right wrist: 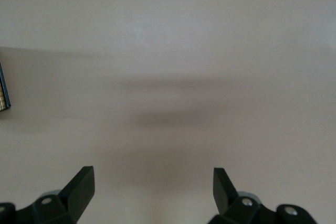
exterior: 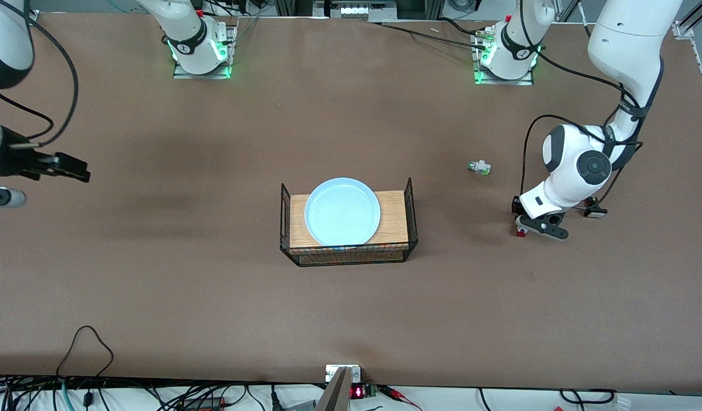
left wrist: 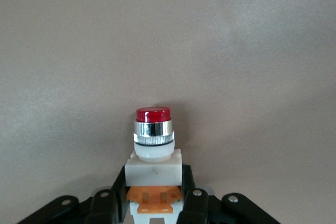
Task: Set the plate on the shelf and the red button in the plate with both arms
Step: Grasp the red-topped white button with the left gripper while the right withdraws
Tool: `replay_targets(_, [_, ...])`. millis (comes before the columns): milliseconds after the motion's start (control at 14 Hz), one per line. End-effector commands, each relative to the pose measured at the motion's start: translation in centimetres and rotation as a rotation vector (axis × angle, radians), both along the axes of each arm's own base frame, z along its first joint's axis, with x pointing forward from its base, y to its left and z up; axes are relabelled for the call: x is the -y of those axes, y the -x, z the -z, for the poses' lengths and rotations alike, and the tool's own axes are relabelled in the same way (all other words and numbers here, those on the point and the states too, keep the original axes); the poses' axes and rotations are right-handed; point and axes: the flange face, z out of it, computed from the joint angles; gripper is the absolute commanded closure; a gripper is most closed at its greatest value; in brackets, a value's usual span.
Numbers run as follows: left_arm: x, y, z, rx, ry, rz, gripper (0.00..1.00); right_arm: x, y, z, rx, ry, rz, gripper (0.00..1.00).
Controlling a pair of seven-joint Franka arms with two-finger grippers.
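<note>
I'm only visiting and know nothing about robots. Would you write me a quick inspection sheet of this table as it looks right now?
Surface: brown table, bare in most places.
Job's things: plate lying in the wire basket on its wooden floor; red button clamped in the left gripper.
Clutter: small green-tipped part on the table.
Grippers: left gripper low over the left arm's end; right gripper open, holding nothing, over the right arm's end.
Cables: bundles along the table edge nearest the front camera.
Surroundings: nothing seen.

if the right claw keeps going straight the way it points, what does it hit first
Probably only the bare table: the right claw is open with nothing between its fingers or ahead of them. Depth is hard to judge.
</note>
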Motion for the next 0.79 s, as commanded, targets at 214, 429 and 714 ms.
replay_targets(214, [7.1, -4.3, -15.1, -0.222, 0.023, 0.107, 0.88, 1.0, 4.6, 0.0, 0.057, 0.002, -0.013, 0.00])
replay_targets(429, [12.4, -5.5, -24.1, -0.278, 0.115, 0.020, 0.88, 1.3, 7.2, 0.0, 0.049, -0.002, 0.049, 0.00])
replay_targets(714, [23.9, -4.1, -30.8, -0.329, 0.329, -0.186, 0.88, 0.5, 7.2, -1.1, 0.043, -0.002, -0.015, 0.00])
